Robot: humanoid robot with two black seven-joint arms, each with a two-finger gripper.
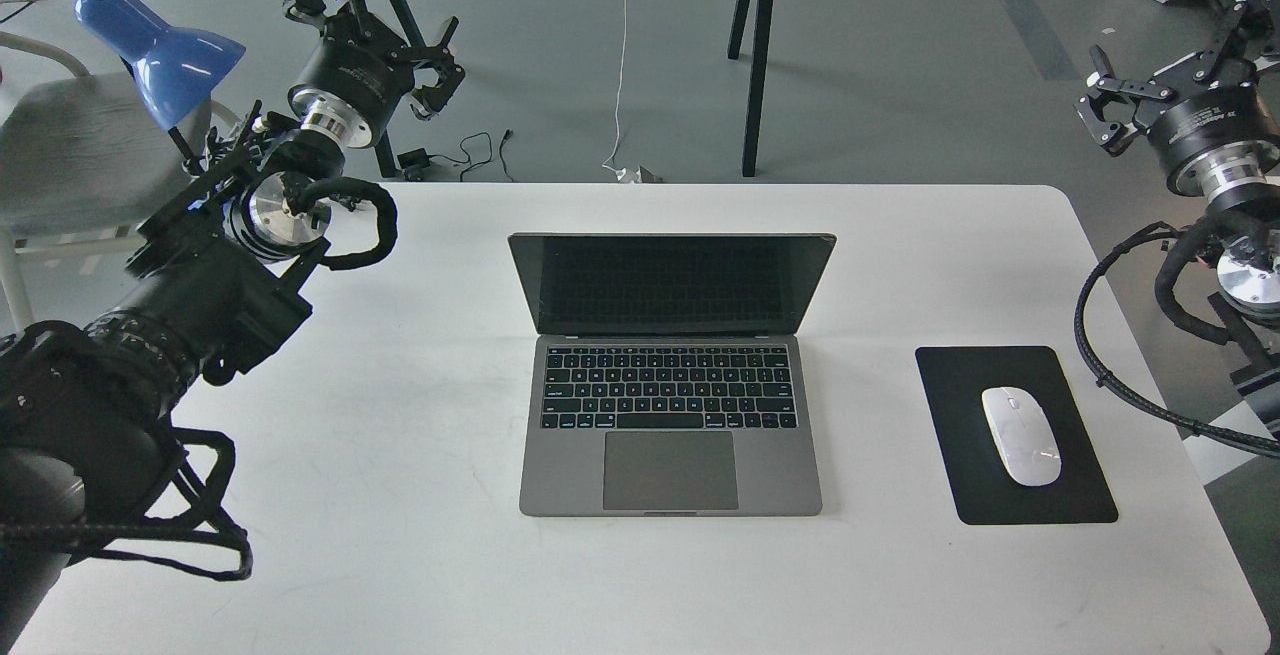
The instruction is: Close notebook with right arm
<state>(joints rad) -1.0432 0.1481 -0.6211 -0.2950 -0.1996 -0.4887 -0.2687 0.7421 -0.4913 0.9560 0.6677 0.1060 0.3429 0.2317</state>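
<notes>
The notebook (670,375), a slim grey laptop with a black keyboard and large trackpad, lies at the middle of the white table (400,535). Its lid (672,285) stands open, leaning back, with the dark screen facing me. My right arm (1215,165) comes in at the right edge, beyond the table's right side. Its gripper (1165,55) hangs open and empty, far right of and above the notebook. My left arm (200,305) reaches in from the left, and its gripper (382,27) is open and empty past the table's far left corner.
A white mouse (1020,435) rests on a black mouse pad (960,385) right of the notebook. A blue desk lamp (160,45) and a chair (60,155) stand at the left. Black stand legs (755,55) and loose cables (480,150) lie beyond the far edge.
</notes>
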